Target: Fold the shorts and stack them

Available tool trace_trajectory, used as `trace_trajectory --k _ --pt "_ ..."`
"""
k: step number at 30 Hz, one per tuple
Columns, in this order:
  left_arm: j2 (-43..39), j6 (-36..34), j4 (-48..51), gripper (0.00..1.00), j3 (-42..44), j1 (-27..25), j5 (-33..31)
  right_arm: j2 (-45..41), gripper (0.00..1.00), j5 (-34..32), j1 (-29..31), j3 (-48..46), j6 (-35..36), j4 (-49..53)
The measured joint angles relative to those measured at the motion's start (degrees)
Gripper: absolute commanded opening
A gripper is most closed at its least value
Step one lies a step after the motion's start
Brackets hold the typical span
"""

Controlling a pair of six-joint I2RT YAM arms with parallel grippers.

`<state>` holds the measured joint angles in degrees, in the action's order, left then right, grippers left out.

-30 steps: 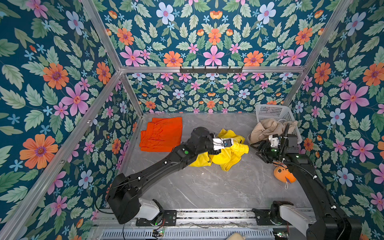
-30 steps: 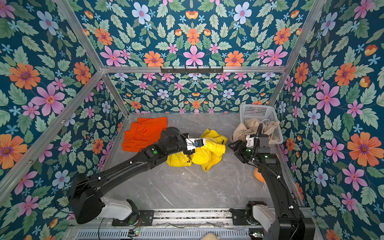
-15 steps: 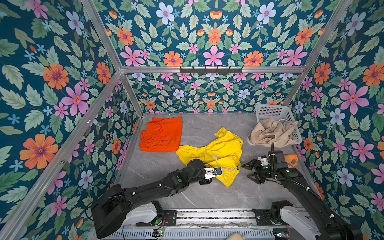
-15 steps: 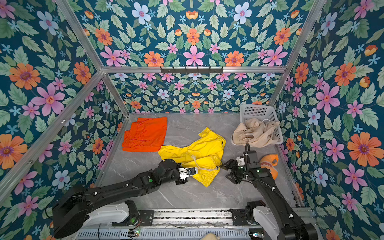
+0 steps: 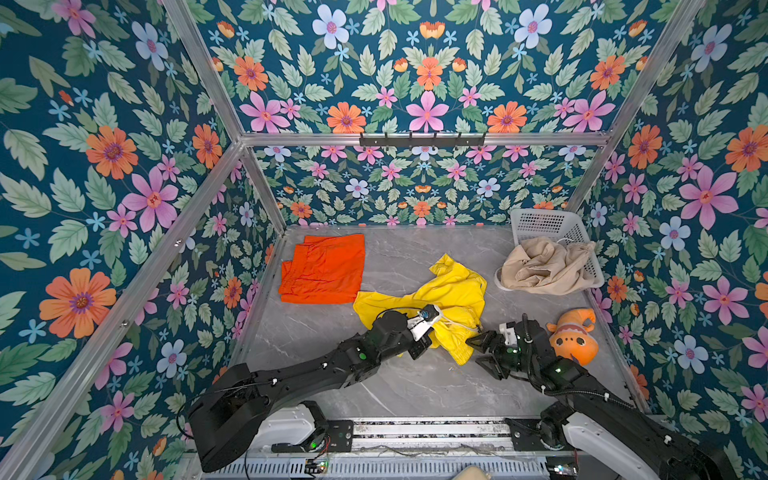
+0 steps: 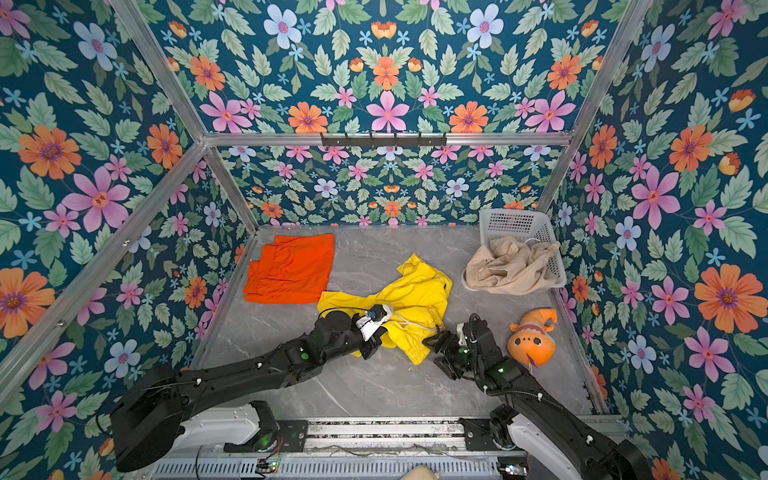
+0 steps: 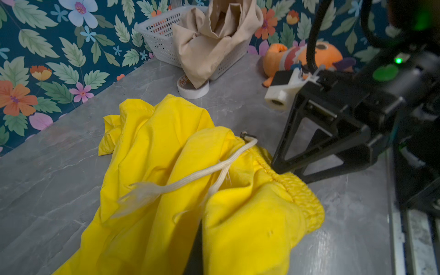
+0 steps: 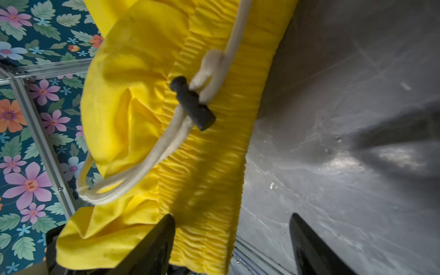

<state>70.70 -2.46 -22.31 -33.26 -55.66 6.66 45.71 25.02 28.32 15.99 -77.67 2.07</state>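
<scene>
The yellow shorts point(image 5: 453, 291) point(image 6: 419, 286) lie crumpled on the grey table, their white drawstring point(image 7: 190, 178) on top. My left gripper point(image 5: 424, 347) point(image 6: 372, 347) is shut on their near edge, its fingers buried in the cloth. My right gripper point(image 5: 482, 354) point(image 8: 233, 238) stands open at the elastic waistband point(image 8: 214, 154), which reaches in between its fingers unclamped. The orange shorts point(image 5: 324, 268) point(image 6: 291, 268) lie folded flat at the back left. The beige shorts point(image 5: 540, 266) point(image 7: 209, 40) hang bunched over a basket's front.
A white mesh basket point(image 5: 544, 220) point(image 6: 515, 220) stands at the back right corner, with a roll of tape point(image 7: 192, 89) at its foot. An orange plush fish point(image 5: 573, 336) point(image 6: 532, 338) lies by the right wall, just behind my right arm. Floral walls enclose the table.
My left gripper has dragged the yellow shorts toward the front and they have spread out. My right gripper has come from the basket to the shorts' waistband and opened wider.
</scene>
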Motion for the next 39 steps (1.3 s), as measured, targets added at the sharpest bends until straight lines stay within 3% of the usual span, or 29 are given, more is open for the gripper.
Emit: trace_trajectory --k 7,16,24,35,39 --pt "2.6 12.9 -6.2 0.0 -1.2 1.2 3.0 0.2 0.77 -3.6 1.4 -2.8 -5.1 -10.5" --pt "7.3 23.1 -8.5 0.0 -4.8 1.4 1.6 -5.7 0.8 -11.5 5.3 -5.1 -13.8 -16.8" --pt "10.6 30.8 -11.8 0.0 -6.7 1.4 1.8 -3.2 0.81 -16.3 7.8 -5.6 -18.1 -19.6" --pt "11.5 34.0 -13.0 0.0 -7.8 1.4 1.8 1.4 0.81 -19.1 7.9 -3.6 -19.8 -25.0" --pt "10.9 33.9 -12.3 0.0 -7.8 1.4 2.1 -0.7 0.79 -21.4 7.4 -3.0 -19.8 -25.7"
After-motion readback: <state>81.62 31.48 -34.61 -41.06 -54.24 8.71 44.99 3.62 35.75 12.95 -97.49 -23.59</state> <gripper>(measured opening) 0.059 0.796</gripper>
